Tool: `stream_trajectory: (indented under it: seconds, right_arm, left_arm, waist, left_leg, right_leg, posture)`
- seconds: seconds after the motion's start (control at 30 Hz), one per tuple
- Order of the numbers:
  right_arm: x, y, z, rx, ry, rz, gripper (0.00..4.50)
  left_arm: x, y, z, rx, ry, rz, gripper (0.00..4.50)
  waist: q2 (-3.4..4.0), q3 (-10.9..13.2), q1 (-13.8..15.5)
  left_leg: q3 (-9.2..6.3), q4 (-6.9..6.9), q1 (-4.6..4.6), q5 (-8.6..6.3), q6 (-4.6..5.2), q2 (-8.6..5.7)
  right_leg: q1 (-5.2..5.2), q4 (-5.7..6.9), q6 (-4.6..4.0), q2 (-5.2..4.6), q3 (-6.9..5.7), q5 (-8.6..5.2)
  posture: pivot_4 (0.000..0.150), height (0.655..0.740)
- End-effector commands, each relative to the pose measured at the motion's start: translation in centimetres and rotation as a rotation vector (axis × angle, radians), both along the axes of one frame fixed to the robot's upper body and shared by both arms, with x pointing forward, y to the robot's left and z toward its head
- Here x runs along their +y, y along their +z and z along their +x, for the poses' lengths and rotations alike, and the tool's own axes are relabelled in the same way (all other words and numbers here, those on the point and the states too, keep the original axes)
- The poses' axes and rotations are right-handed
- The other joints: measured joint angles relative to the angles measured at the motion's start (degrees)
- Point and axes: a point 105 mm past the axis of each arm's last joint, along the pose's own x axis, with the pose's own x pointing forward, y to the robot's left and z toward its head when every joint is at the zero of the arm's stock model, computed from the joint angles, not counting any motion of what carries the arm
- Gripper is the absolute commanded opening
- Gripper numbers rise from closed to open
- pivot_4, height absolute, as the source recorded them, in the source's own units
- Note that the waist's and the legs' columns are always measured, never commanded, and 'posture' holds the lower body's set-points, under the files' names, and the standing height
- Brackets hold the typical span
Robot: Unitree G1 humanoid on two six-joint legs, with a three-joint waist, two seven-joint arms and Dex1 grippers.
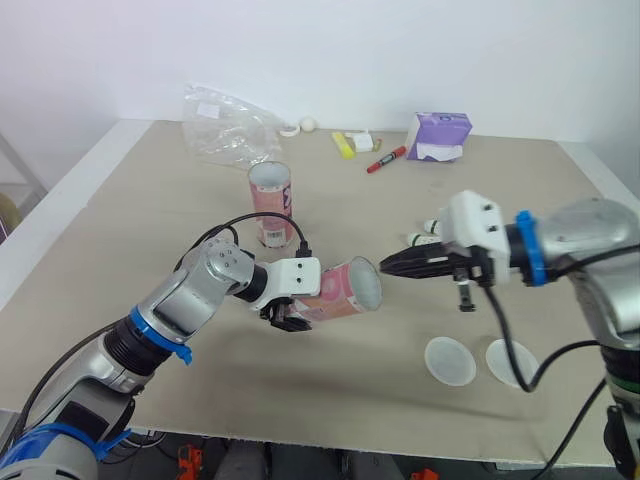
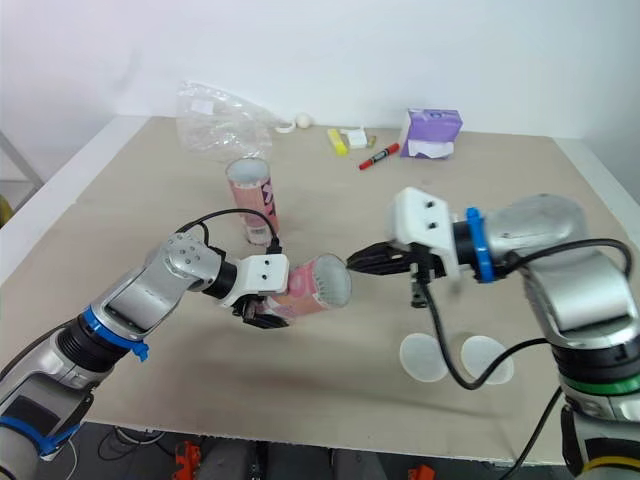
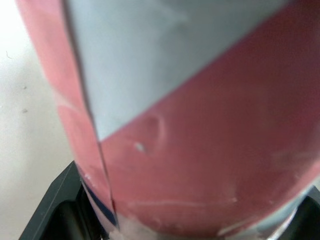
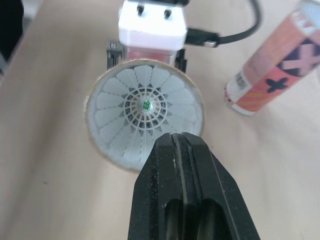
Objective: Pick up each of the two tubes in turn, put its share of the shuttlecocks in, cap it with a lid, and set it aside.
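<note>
Tube, pink (image 1: 340, 290): lies close to level in the left gripper (image 1: 285, 312), over the near middle of the table (image 1: 120, 190), open mouth facing the right gripper (image 1: 387, 267). Left jaws are clamped on the tube's wall near its closed end; in the left wrist view the black fingers (image 3: 55, 210) flank the pink and grey wrapper. Whether the tube's underside clears the table cannot be told. In the right wrist view a white shuttlecock (image 4: 145, 106) sits inside the tube, feathers spread to the wall, green-dotted cork at the centre. Right gripper: both fingers pressed flat together, holding nothing, tips just outside the tube's mouth and apart from its rim. Second tube (image 1: 270, 205), same pink wrapper, stands upright on the table beyond the held one; contents not legible. Two round translucent lids (image 1: 450, 360) and (image 1: 510, 362) lie flat side by side near the front edge, below the right arm. White shuttlecocks with green bands lie on the table just behind the right gripper, partly hidden. Far edge: crumpled clear plastic bag (image 1: 225, 125), yellow item (image 1: 343, 145), red marker (image 1: 386, 160), purple tissue box (image 1: 438, 136).
</note>
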Motion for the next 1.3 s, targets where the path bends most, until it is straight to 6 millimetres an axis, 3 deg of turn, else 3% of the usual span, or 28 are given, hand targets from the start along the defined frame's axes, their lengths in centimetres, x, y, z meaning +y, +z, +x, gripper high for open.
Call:
stream_trajectory:
  seconds: [0.03,0.3,0.43,0.77,0.93,1.07,1.13,1.3]
  right_arm:
    - [-2.1,1.8,-0.5,-0.039,-0.115,0.072,0.10]
    - [-3.7,-0.1,-1.8,0.035,-0.191,0.033,0.10]
    - [-4.7,-2.0,-2.2,0.087,-0.228,-0.042,0.10]
    - [-6.9,-5.4,-3.1,0.190,-0.304,-0.182,0.10]
    - [-8.7,-7.0,-3.6,0.279,-0.350,-0.292,1.67]
    - [-8.9,-7.7,-3.6,0.306,-0.362,-0.322,3.66]
    - [-8.9,-7.9,-3.4,0.301,-0.372,-0.319,4.36]
    - [-9.0,-9.6,-2.7,0.342,-0.447,-0.314,4.44]
  left_arm:
    - [-1.3,-0.4,0.8,0.030,0.038,-0.194,3.21]
    - [-3.9,0.1,-1.0,0.071,-0.092,-0.479,3.21]
    - [-5.2,0.3,-2.2,0.123,-0.152,-0.654,3.21]
    - [-6.0,-3.2,-1.9,0.103,-0.137,-0.710,3.21]
    - [-6.2,-4.5,-2.1,0.090,-0.150,-0.702,3.21]
    - [-6.4,-4.7,-2.3,0.089,-0.163,-0.712,3.21]
    - [-6.5,-4.7,-2.3,0.086,-0.159,-0.720,3.21]
    - [-6.4,-4.7,-2.1,0.048,-0.169,-0.712,3.21]
  waist:
    - [0.01,0.00,0.26]
    - [-0.04,0.06,0.71]
    - [-0.02,0.05,0.80]
    - [-0.03,0.06,0.71]
    - [0.00,0.03,0.77]
    - [0.04,0.00,0.77]
    - [0.04,-0.01,0.77]
    - [0.04,-0.03,0.79]
  left_leg:
    - [0.04,0.00,-0.01,0.04,0.05,0.01]
    - [0.04,-0.12,-0.67,-0.02,-0.13,0.08]
    - [-0.04,-0.18,-1.10,-0.08,-0.09,0.08]
    - [0.02,-0.08,-1.04,-0.03,-0.10,0.07]
    - [0.01,0.00,-0.97,0.05,-0.11,0.07]
    - [0.02,0.09,-0.93,0.05,-0.11,0.06]
    - [0.01,0.11,-0.93,0.06,-0.11,0.06]
    - [0.00,0.18,-0.88,0.06,-0.11,0.07]
  right_leg:
    - [0.01,0.00,0.00,-0.11,-0.09,0.00]
    - [-0.39,-0.08,0.12,-0.12,-0.25,-0.08]
    - [-0.72,-0.04,-0.07,-0.09,-0.31,-0.12]
    - [-0.70,-0.05,0.27,-0.08,-0.33,-0.11]
    - [-0.60,-0.05,0.18,-0.08,-0.33,-0.07]
    - [-0.52,-0.05,0.18,-0.09,-0.33,-0.08]
    - [-0.52,-0.05,0.17,-0.09,-0.33,-0.08]
    - [-0.44,-0.05,0.19,-0.07,-0.33,-0.06]
  posture:
    - [0.150,0.7400]
    - [0.150,0.7400]
    - [0.150,0.7400]
    - [0.150,0.7400]
    - [0.150,0.7400]
    - [0.150,0.7400]
    - [0.150,0.7400]
    - [0.150,0.7400]
